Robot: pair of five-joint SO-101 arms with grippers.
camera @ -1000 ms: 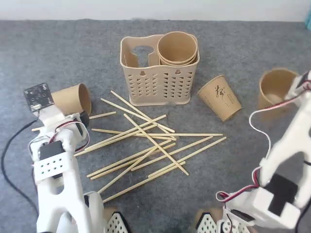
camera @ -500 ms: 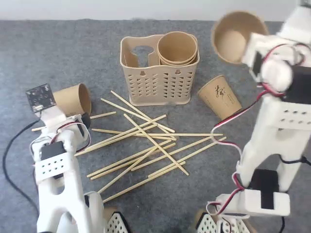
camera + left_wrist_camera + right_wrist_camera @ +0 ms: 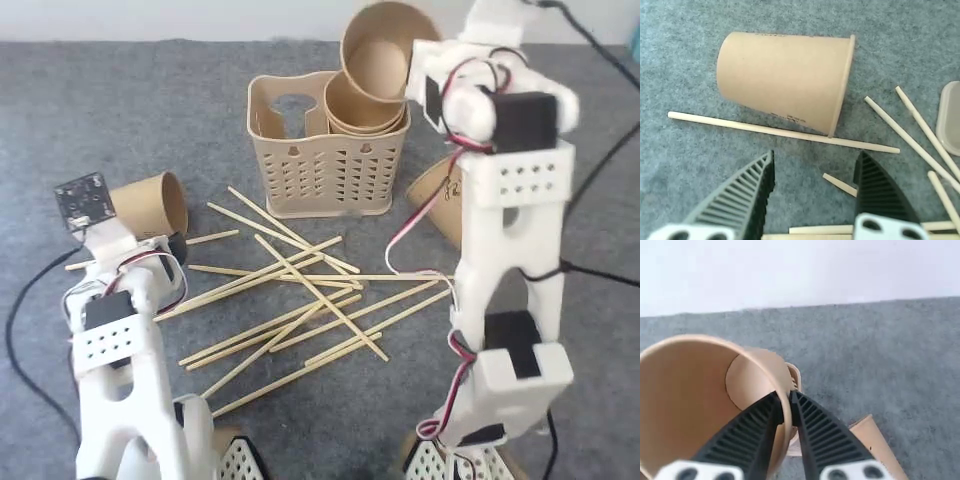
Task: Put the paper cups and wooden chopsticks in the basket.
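A grey carpeted table top (image 3: 120, 110) lies under both arms. The beige perforated plastic basket (image 3: 325, 165) stands just below the right gripper (image 3: 785, 399), with two nested brown paper cups (image 3: 365, 110) in the compartment on that gripper's side. The right gripper's jaws are almost together, pinching the rim of a tilted brown paper cup (image 3: 383, 50). The high view places this cup just above the nested pair but hides the grip behind the arm. The right wrist view shows the grip plainly, with one finger inside the cup wall and one outside. A printed brown paper cup (image 3: 435, 190) lies on its side to the right of the basket, half covered by the right arm in the high view. In the right wrist view it lies below and beside the fingers. The left gripper (image 3: 816, 160) is spread wide and holds nothing. A plain brown paper cup (image 3: 785, 82) lies on its side just ahead of its fingertips. A single wooden chopstick (image 3: 780, 131) touches that cup's rim, between the cup and the open fingers. The high view adds a scattered pile of wooden chopsticks (image 3: 300, 290) on the carpet between the two arms, near the basket.
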